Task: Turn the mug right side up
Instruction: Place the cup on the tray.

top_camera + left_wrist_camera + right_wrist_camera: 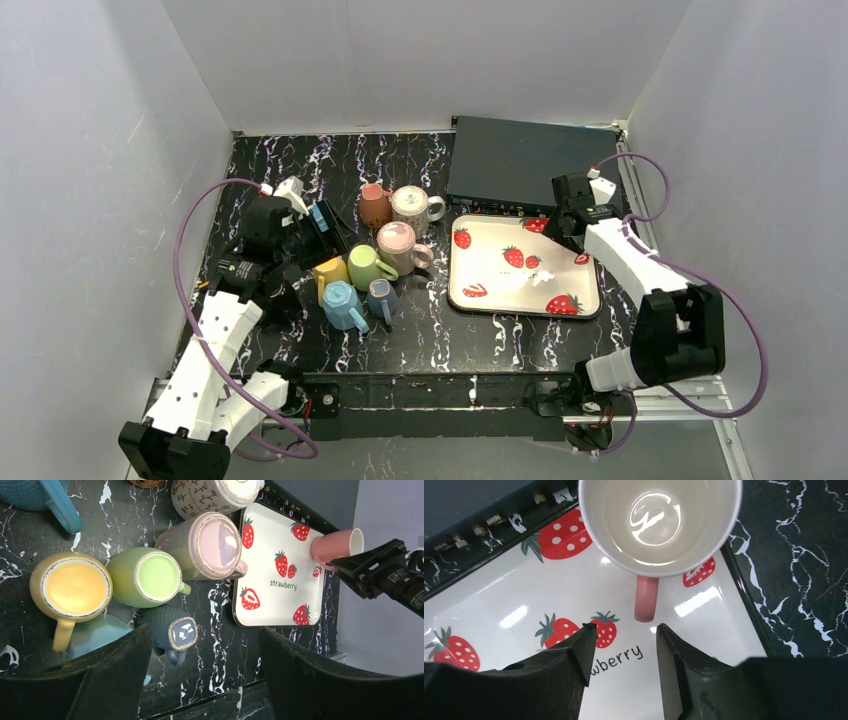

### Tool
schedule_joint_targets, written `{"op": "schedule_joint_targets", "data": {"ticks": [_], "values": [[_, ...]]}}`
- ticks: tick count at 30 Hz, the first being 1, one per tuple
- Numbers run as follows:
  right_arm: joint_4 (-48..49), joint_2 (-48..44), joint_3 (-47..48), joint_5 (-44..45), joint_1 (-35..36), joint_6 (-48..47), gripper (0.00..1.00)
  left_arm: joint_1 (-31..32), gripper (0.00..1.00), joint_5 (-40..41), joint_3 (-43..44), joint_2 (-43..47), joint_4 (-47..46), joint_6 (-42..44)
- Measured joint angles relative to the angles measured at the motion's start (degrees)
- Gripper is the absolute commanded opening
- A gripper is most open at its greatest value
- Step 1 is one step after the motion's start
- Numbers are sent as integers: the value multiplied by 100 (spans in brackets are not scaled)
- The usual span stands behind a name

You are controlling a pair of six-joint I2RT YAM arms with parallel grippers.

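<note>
**A:** What is the right gripper (624,627) doing?

**B:** Its jaws stand partly apart with nothing between them. In its wrist view the pink mug (659,525) sits at 12 o'clock from the tips, mouth up. The handle (646,597) points to 6 o'clock and ends just short of the gap.

**A:** Where does the mug stand?

**B:** On the strawberry tray (499,590), in the corner at about 1 o'clock seen from overhead. A black box (520,160) lies along the tray's 12 o'clock edge.

**A:** And the left gripper (205,632)?

**B:** Wide and empty. It hangs over a cluster at the tray's 9 o'clock: a dark blue mug (180,632), a green mug (150,577) and a yellow mug (75,587).
</note>
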State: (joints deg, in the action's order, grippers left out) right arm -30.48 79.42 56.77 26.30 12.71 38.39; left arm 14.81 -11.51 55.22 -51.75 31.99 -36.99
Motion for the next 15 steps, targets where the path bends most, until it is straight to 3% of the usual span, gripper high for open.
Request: {"op": "schedule_joint_targets", "data": {"ticks": [15], "values": [[216, 702, 623, -577, -98, 260, 57, 0, 74, 195, 0, 2, 339, 365]]}}
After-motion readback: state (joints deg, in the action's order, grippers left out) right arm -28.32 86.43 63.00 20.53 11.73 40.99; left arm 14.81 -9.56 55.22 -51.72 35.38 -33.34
